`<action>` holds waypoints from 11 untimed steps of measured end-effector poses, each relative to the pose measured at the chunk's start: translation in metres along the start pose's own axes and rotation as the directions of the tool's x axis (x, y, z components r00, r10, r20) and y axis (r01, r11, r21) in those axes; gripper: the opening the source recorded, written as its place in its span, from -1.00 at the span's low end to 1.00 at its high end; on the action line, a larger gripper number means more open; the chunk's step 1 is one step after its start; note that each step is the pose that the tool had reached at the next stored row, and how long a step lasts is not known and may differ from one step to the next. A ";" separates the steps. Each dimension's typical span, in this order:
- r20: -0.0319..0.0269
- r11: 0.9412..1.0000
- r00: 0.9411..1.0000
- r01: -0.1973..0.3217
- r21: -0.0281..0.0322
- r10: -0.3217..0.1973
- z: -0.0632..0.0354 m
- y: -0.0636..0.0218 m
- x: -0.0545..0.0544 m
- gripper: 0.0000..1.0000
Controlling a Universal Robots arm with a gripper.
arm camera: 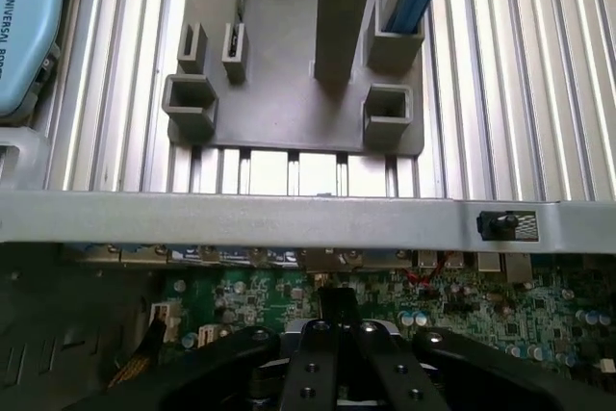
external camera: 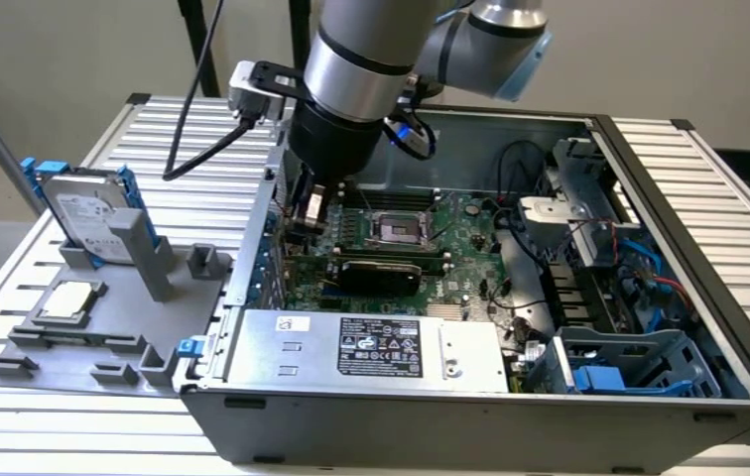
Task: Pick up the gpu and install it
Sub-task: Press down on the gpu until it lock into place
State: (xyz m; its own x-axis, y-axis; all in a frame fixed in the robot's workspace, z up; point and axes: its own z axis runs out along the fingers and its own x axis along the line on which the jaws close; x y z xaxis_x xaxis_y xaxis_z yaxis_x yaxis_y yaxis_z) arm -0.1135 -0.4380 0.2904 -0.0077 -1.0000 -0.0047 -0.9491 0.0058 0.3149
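A black flat card, the gpu [external camera: 375, 271], sits across the green motherboard [external camera: 461, 233] inside the open computer case [external camera: 667, 198]. My gripper [external camera: 307, 220] reaches down into the case beside the wall on the exterior view's left, just off the card's end. Whether it touches the card I cannot tell. In the wrist view my gripper [arm camera: 337, 303] hangs over the motherboard [arm camera: 462, 315] with its black fingers [arm camera: 322, 348] shut together, and nothing distinct shows between them.
On the exterior view's left, a grey fixture [external camera: 84, 342] holds a silver hard drive with blue rails [external camera: 90, 213] and a small square chip [external camera: 70, 297]. The power supply [external camera: 362, 347] fills the case's near side. Cables and drive cages [external camera: 613, 288] crowd the exterior view's right.
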 end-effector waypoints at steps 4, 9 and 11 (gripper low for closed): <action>-0.011 1.000 1.000 -0.001 -0.031 0.001 0.0001 0.0004 0.000 -0.79; -0.023 0.999 1.000 -0.006 -0.047 0.005 -0.0001 0.0007 -0.001 -0.79; -0.025 0.999 1.000 -0.007 -0.051 0.006 -0.0002 0.0007 -0.001 -0.79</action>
State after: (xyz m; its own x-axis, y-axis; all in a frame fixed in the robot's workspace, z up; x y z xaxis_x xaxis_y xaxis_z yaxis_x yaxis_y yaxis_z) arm -0.1141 -0.4370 0.2908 -0.0050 -0.9998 0.0212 -0.9318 0.0123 0.3628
